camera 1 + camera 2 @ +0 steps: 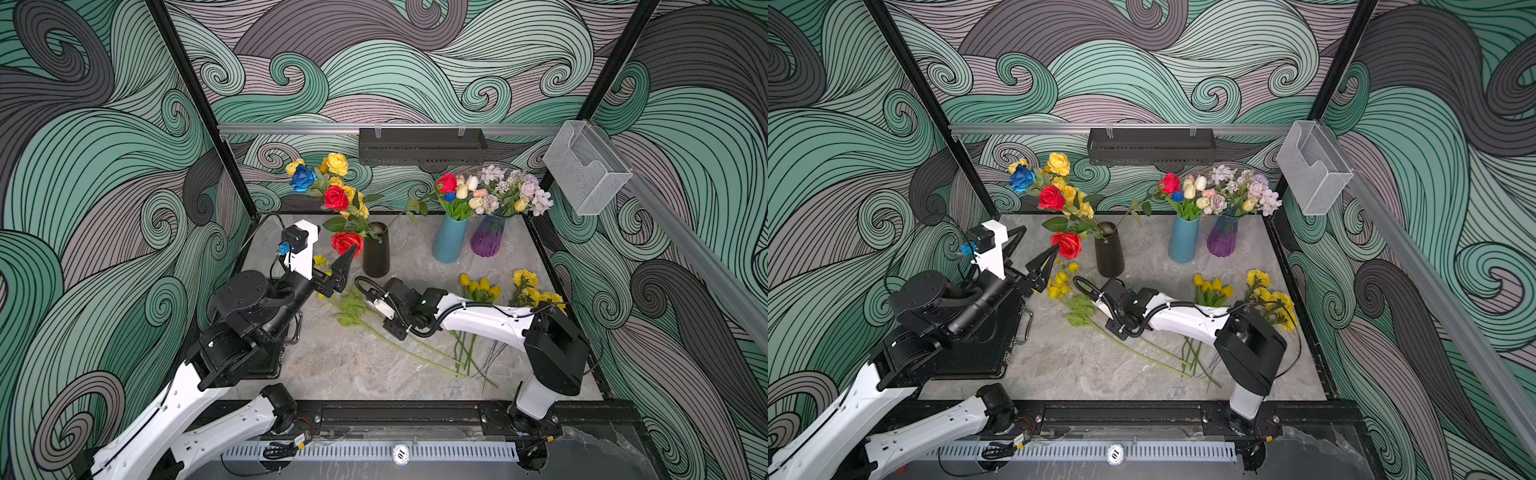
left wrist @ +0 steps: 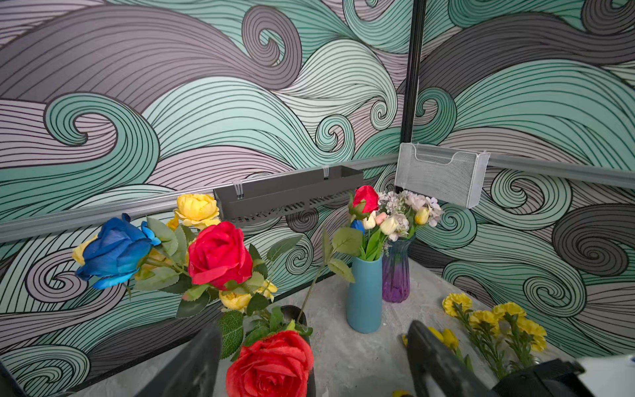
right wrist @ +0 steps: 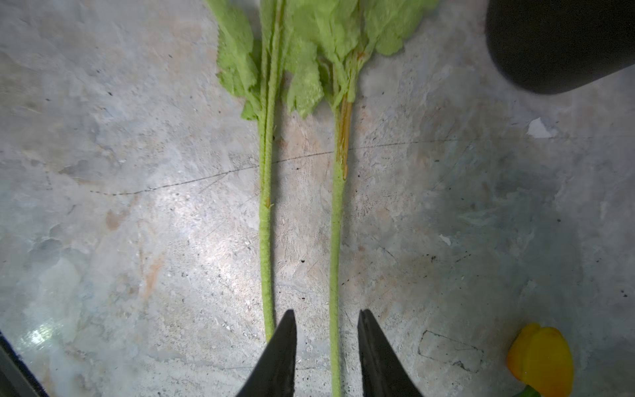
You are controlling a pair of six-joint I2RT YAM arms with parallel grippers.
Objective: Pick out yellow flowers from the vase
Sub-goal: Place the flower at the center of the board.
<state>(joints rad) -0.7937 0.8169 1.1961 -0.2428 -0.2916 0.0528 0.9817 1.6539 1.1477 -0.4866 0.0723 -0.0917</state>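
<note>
Walls had teal, lilac and grey wave swirls, black-lined. Tabletop was mottled grey marble. Black vase and blue vase were plain; purple vase faded to teal. Red rose, blue rose, yellow rose. Yellow tulips had green stems.

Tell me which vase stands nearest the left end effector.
The tall matte black vase; the light blue vase and purple glass vase stand farther away.

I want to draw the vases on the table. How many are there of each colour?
black vase: 1
blue vase: 1
purple vase: 1
Total: 3 vases
</note>
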